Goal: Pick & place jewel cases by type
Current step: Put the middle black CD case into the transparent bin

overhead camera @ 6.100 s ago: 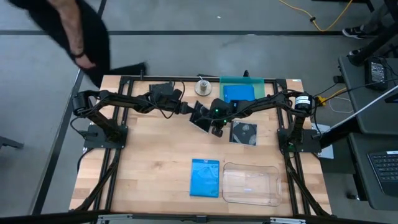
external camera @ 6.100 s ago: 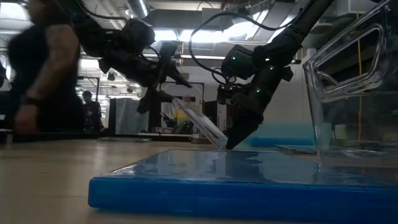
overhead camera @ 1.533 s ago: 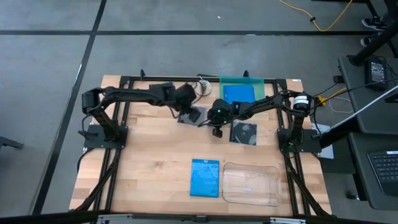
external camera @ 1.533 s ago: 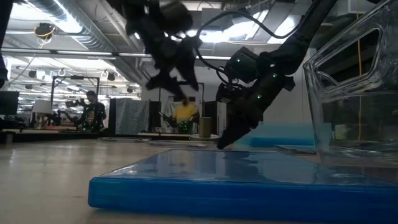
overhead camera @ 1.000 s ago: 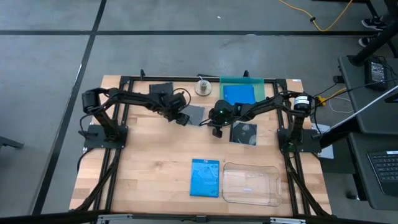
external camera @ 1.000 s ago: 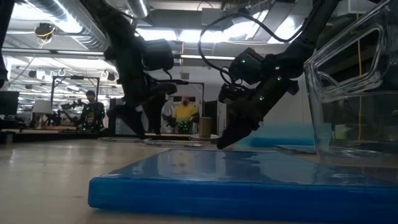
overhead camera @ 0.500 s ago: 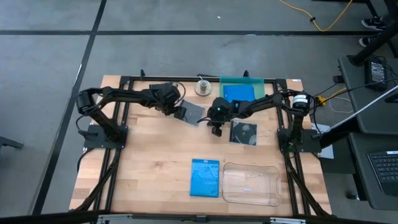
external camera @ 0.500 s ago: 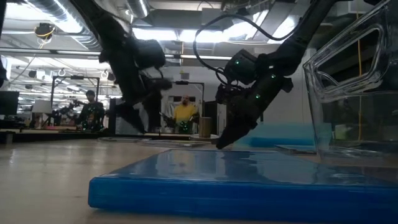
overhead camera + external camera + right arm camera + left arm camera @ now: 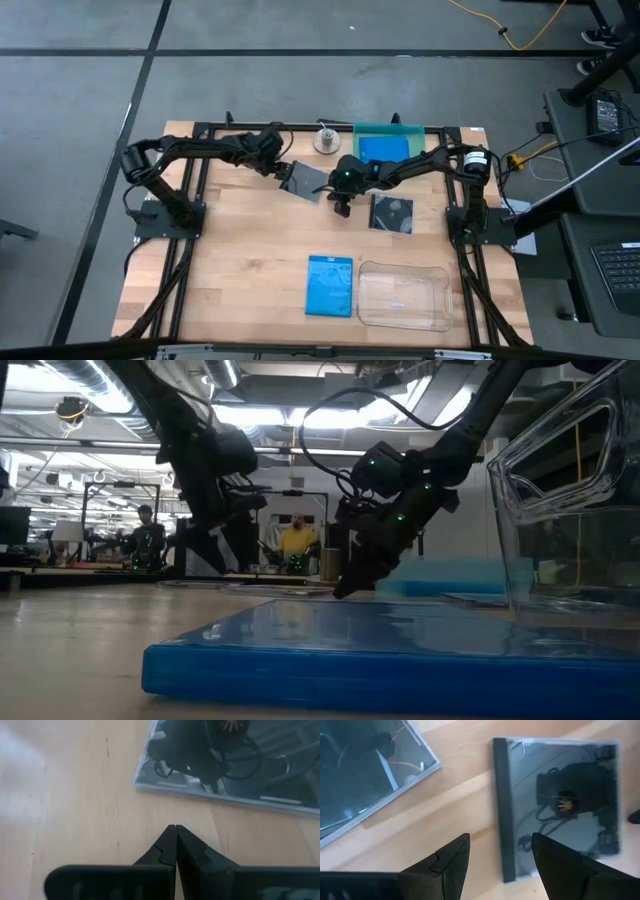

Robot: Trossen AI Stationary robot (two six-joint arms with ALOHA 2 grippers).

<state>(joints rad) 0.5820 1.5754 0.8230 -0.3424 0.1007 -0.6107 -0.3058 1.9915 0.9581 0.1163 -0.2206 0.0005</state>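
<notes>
**Dark case on table, both grippers empty**

Since a second ago, left gripper (image 9: 279, 165) has drawn back toward the table's far left; fingers (image 9: 451, 865) spread wide, nothing between them. Dark jewel case (image 9: 304, 181) lies flat on the table (image 9: 240, 260), just beside that gripper, between both arms. Right gripper (image 9: 340, 203) has shifted slightly toward it; fingers pressed together, empty, tip near the wood. Second dark case (image 9: 393, 212) flat, right of it. Blue case (image 9: 330, 286) near front, beside clear tray (image 9: 403, 297). Another blue case (image 9: 384, 150) in teal tray (image 9: 390, 129).
</notes>
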